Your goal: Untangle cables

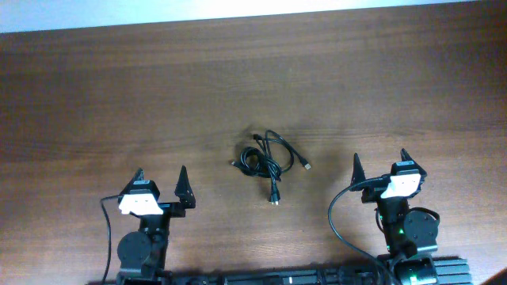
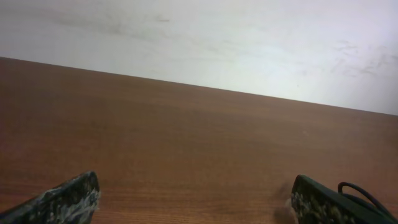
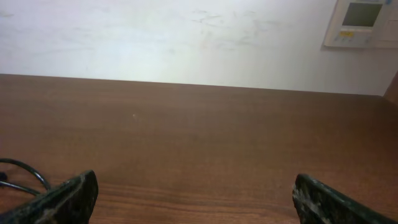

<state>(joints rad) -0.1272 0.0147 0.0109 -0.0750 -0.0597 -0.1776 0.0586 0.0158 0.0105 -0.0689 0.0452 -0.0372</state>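
On either side of the cables (image 1: 265, 157), left hand (image 1: 161, 171), right hand (image 1: 379, 154), both spread wide, empty

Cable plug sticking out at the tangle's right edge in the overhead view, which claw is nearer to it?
Right. The right claw stands open just right of that plug; the left claw, also open, lies left of the whole cables bundle.
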